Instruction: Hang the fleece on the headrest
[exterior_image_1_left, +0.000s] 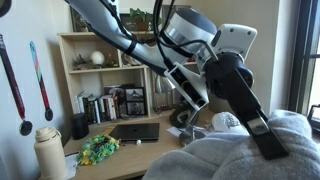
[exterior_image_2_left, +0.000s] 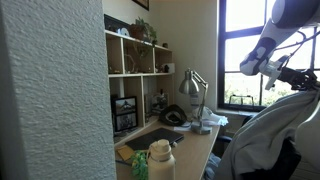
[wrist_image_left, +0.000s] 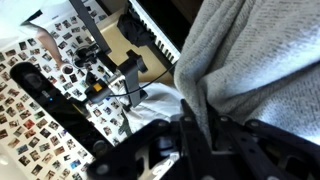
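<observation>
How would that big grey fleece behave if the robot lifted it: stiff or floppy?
Likely floppy: the fleece lies in thick, soft folds and, in the wrist view, bunches toward the gripper. It is probably light for its bulk, since it looks fluffy. Its fuzzy surface should not slip easily, though loose ends may sag and drag.

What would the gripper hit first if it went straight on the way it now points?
The fleece. The gripper points down into its folds and, in the wrist view, seems to pinch one. What lies beneath is hidden.
</observation>
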